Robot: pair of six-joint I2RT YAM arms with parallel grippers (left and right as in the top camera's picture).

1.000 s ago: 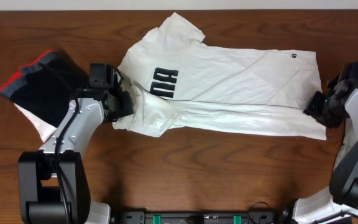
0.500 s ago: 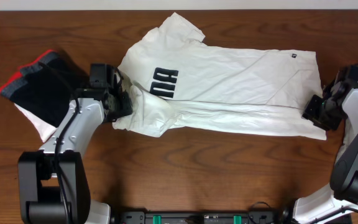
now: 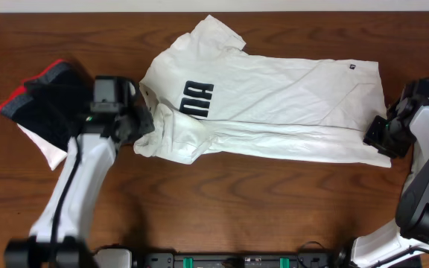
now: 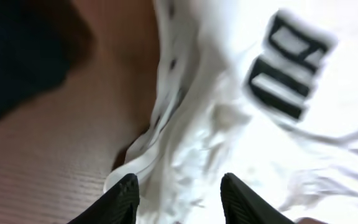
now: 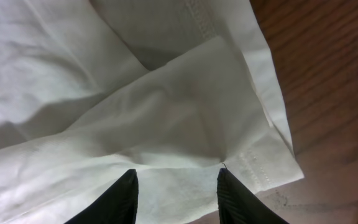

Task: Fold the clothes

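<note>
Brown wood of the worktop (image 3: pixel 237 212) lay nearest the robot's base. Just beyond it the white T-shirt (image 3: pixel 274 112) stretched left to right across the middle, its near long edge turned over on itself in a folded band. At the shirt's left, collar end the left gripper (image 4: pixel 179 185) stood over rumpled cloth, its jaws partly apart and fabric showing in the gap. Whether the tips pressed the cloth could not be told. At the near right hem corner the right gripper (image 5: pixel 176 174) was likewise partly open, straddling the layered corner without clamping it.

Farther back, the black block lettering (image 3: pixel 197 99) sat on the chest just beside the left gripper. A small dark tag (image 3: pixel 353 67) marked the far right corner, and one sleeve (image 3: pixel 218 33) pointed toward the far edge. Left of the shirt lay a dark garment (image 3: pixel 47 100) with red trim, over a white cloth (image 3: pixel 47 152).
</note>
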